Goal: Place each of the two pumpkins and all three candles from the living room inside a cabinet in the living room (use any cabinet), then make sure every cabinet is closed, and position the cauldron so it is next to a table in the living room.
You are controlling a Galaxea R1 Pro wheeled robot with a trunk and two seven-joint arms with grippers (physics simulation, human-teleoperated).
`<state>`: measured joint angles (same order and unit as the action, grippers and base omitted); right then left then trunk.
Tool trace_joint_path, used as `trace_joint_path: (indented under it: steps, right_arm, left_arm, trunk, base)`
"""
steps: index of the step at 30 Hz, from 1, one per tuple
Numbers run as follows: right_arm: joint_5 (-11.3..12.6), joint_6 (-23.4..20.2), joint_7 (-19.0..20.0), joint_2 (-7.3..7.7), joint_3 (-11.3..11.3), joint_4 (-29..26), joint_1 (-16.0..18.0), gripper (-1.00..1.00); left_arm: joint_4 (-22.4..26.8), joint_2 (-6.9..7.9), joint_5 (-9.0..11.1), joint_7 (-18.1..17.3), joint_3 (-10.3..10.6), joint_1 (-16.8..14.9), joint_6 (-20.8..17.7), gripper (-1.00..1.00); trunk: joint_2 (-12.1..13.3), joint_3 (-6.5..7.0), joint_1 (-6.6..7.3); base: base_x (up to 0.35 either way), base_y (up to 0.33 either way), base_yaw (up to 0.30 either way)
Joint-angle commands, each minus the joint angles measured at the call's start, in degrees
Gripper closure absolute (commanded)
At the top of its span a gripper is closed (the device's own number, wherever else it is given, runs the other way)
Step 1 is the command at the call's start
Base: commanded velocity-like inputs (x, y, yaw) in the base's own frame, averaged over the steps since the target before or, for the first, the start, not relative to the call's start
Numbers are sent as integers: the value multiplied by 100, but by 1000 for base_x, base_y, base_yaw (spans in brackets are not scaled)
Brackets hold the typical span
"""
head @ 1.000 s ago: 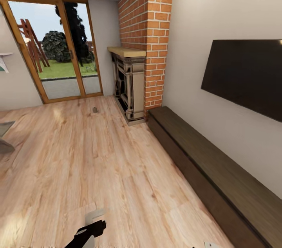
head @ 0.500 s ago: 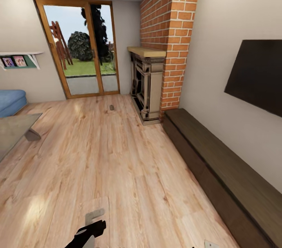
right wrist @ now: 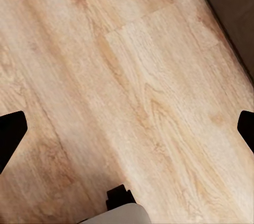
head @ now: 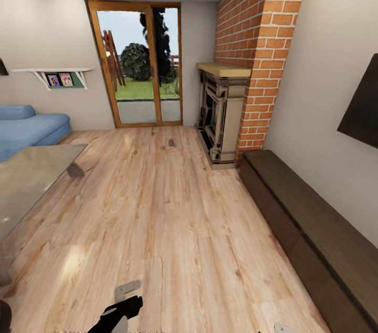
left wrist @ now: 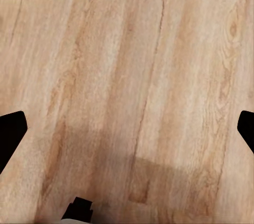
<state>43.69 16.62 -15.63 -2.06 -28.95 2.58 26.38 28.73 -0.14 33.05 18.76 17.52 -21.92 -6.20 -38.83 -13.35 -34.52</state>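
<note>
The cabinet [head: 307,220], long, low and dark brown, runs along the right wall with its fronts shut. A corner of it also appears in the right wrist view as the cabinet [right wrist: 235,1]. The table [head: 31,175] with its greyish glass top stands at the left. Far off on the floor, near the glass doors, lies a small tan-grey cylinder [head: 171,142] that looks like a candle. My left gripper [left wrist: 127,131] and right gripper [right wrist: 127,131] both hang open over bare floorboards, holding nothing. The pumpkins and the cauldron are out of view.
A brick chimney with a fireplace [head: 223,112] stands past the cabinet's far end. A blue sofa [head: 26,128] sits behind the table, and a wall TV [head: 362,112] hangs above the cabinet. Wide wooden floor [head: 157,217] stretches between table and cabinet. My left arm [head: 123,312] shows at the bottom edge.
The camera has turned left, so the whole picture slid right. The table and the sofa have come into view, and less of the TV shows. Nothing in the room has moved.
</note>
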Motion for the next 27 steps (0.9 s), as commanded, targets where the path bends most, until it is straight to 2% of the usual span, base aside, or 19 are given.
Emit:
trace_joint_path:
  steps: [1,7,18,21,23,25,27]
  right_arm:
    - [34,26,0,-5,-40,17,8,-100]
    - [-53,30,5,-5,-40,14,-31,-100]
    - [-151,-59,-28,-5,-74,-45,-36,-100]
    - [-225,-197,-36,-34,-197,-89,-23,-100]
    - [-359,-537,-81,-84,-368,-428,2,-100]
    - [-407,-1030,-224,-99,-429,-885,25,-100]
    - [-434,-1534,-486,-107,-457,-1418,32,-100]
  left_arm:
    - [10,5,31,49,41,-5,-21,-100]
    - [10,5,46,49,41,-5,-29,-100]
    - [10,37,102,49,35,-5,-68,-100]
    - [10,63,114,45,9,-5,-86,-100]
    - [10,82,115,42,-7,-5,-94,-100]
    - [15,102,90,44,-15,-21,-96,-100]
    - [17,199,80,44,-19,-60,-99,-100]
  trunk:
    - [-7,-9,-2]
    - [-7,-9,-2]
    - [-7,-9,-2]
    - [-7,-9,-2]
    - [-7,-9,-2]
    - [-7,-9,-2]
    - [-7,-9,-2]
  base:
    - [46,0,294]
    - [249,0,190]
    - [329,94,10]
    - [332,119,0]
    - [334,49,0]
    - [338,20,0]
    - [340,8,0]
